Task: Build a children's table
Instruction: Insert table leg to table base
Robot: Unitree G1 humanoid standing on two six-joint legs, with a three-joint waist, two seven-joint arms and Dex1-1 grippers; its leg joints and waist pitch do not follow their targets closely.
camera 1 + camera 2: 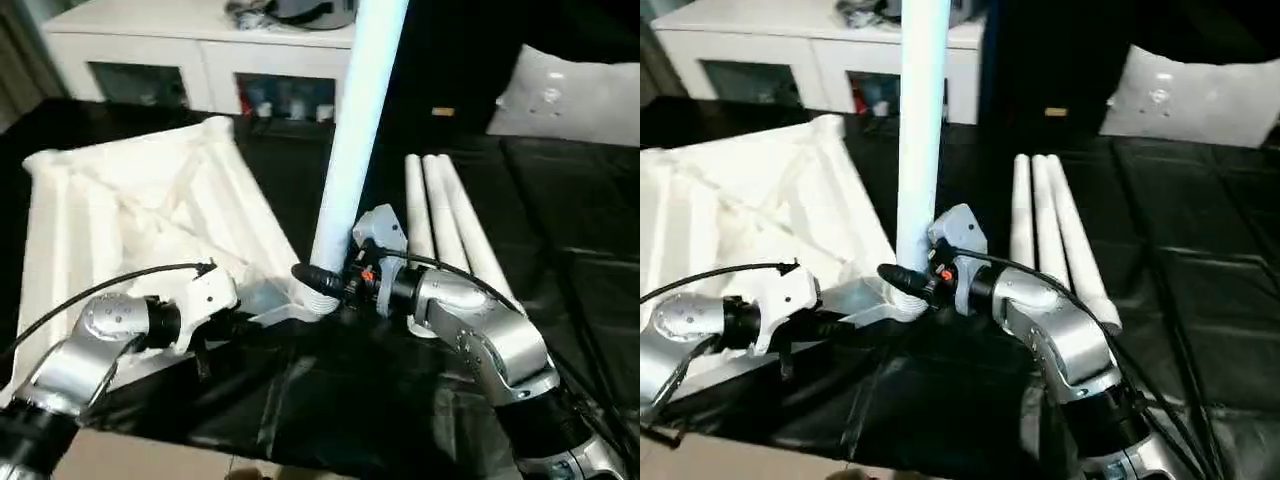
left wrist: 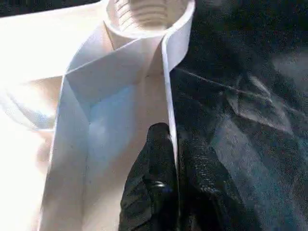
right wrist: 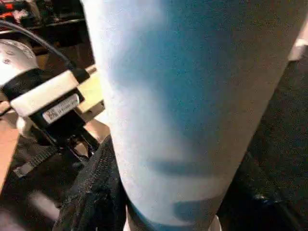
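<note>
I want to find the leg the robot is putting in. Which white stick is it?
Find the big white table top lying upside down on the black cover. At its near corner, one white leg stands straight up out of the round socket, with the right gripper around its base. The three other legs lie flat, side by side, to its right.

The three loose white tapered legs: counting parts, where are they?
The three loose white tapered legs lie side by side on the black sheet, right of the upright leg.
</note>
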